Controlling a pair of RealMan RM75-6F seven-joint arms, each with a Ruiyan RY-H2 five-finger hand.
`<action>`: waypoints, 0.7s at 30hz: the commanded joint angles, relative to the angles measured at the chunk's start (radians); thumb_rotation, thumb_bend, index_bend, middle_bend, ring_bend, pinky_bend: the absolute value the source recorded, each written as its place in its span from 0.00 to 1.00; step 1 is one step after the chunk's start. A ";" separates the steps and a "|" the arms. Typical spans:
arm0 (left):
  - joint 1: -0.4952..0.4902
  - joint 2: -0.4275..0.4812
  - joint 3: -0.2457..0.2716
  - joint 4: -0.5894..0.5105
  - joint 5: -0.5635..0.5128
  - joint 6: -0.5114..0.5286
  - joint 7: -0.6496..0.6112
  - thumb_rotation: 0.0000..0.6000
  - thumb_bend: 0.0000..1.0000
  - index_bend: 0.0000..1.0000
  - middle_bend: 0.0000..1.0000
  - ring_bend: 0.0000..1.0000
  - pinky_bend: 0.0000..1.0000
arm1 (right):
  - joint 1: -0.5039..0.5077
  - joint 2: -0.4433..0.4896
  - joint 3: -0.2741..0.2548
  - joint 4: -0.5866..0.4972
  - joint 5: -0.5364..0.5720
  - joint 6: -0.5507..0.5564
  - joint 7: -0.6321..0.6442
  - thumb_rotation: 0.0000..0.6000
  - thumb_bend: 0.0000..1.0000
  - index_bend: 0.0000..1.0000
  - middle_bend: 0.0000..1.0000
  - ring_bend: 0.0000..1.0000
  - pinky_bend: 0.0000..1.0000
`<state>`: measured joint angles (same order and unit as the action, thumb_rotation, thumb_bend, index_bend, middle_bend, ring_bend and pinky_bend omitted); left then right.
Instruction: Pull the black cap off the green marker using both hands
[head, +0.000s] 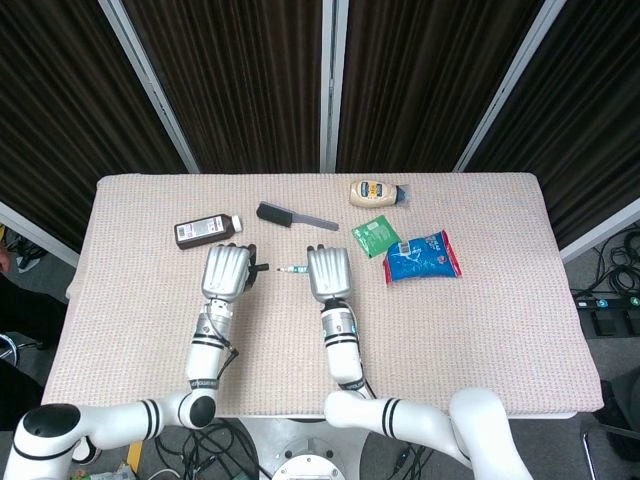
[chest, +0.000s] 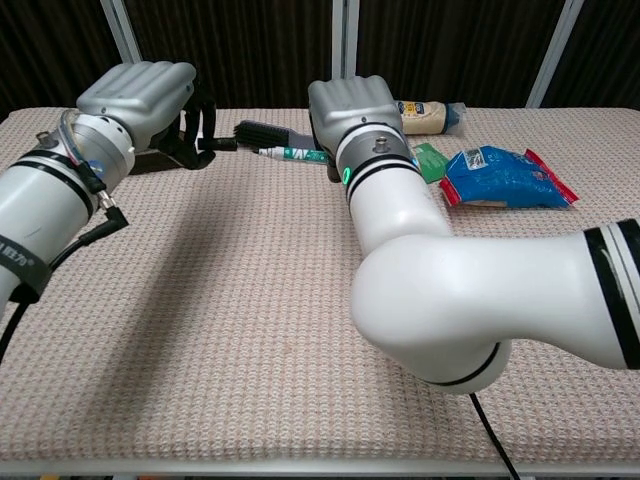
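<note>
Toward the table's far edge, the right hand grips the green marker while the left hand clamps the black cap, apparently just freed. Keep drawing apart along the marker's axis, grips firm.

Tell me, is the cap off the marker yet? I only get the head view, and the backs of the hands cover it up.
Observer: Yes. From the chest view there's a gap between the black cap and the writing tip of the green marker.
Operator: Who's got the cap?
Observer: The left hand. Its dark fingers curl under and grip it, with the cap's end poking out toward the marker.
Operator: And the marker?
Observer: The right hand holds it from below. The chest view shows white lettering along the green barrel, and the tip points at the cap.
</note>
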<state>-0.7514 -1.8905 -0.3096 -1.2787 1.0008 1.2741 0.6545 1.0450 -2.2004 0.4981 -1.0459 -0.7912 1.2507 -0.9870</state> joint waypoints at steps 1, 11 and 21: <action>0.025 0.013 0.005 -0.008 -0.011 -0.011 -0.036 1.00 0.40 0.64 0.65 0.59 0.65 | -0.049 0.036 -0.036 -0.054 -0.009 0.020 0.007 1.00 0.35 0.66 0.64 0.63 0.72; 0.095 0.023 0.058 0.030 -0.030 -0.063 -0.137 1.00 0.40 0.62 0.64 0.58 0.65 | -0.177 0.152 -0.127 -0.187 -0.008 0.039 0.016 1.00 0.35 0.66 0.64 0.62 0.72; 0.115 0.042 0.090 0.061 0.026 -0.119 -0.229 1.00 0.09 0.30 0.32 0.29 0.40 | -0.206 0.192 -0.153 -0.198 0.050 -0.040 0.007 1.00 0.12 0.49 0.51 0.56 0.72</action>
<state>-0.6387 -1.8546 -0.2233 -1.2204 1.0193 1.1593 0.4319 0.8403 -2.0121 0.3475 -1.2403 -0.7438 1.2149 -0.9784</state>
